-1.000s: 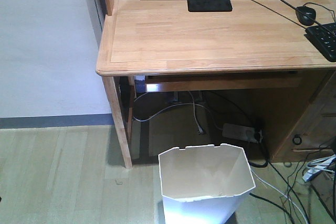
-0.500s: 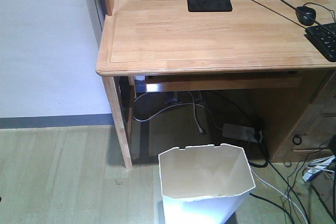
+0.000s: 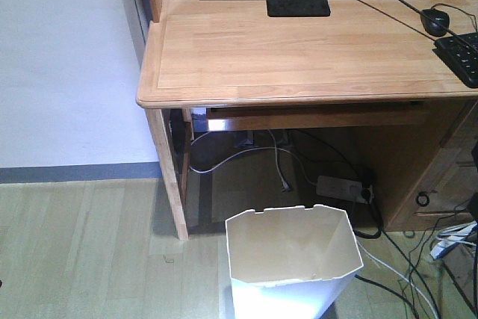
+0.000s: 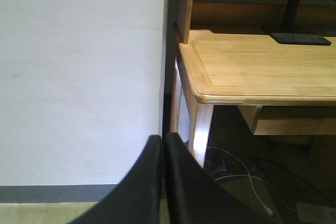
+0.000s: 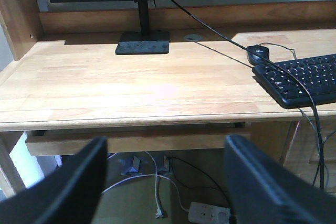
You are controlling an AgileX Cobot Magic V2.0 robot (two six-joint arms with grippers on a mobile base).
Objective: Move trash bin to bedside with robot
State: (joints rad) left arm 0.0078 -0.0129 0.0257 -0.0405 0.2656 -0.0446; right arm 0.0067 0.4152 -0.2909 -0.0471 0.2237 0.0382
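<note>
Trash bin: white with faceted walls, standing upright on the floor at the bottom centre-right of the front view. Its mouth is open upward, the cream inner walls show, and its base is cut off by the lower edge of the frame.
Bin rim: small notches along the far edge.
Left gripper: bottom centre of the left wrist view. Its 2 black fingers are pressed together with nothing between them.
Right gripper: 2 black fingers spread wide at the lower left and lower right of the right wrist view, holding nothing.
Floor: pale wood planks across the lower part of the front view.
Desk leg: left of the bin and a little beyond it, not touching it.
Power strip: white, on the floor under the desk, beyond the bin, among loose white and black cables.
Desk: light wood, filling the upper right of the front view.
Keyboard: black, at the right edge of the desk.
Mouse: black, just beyond the keyboard.
Monitor stand: black flat base at the top centre, toward the back of the desk.
Wall: white, at upper left, with a grey baseboard where it meets the floor.
</note>
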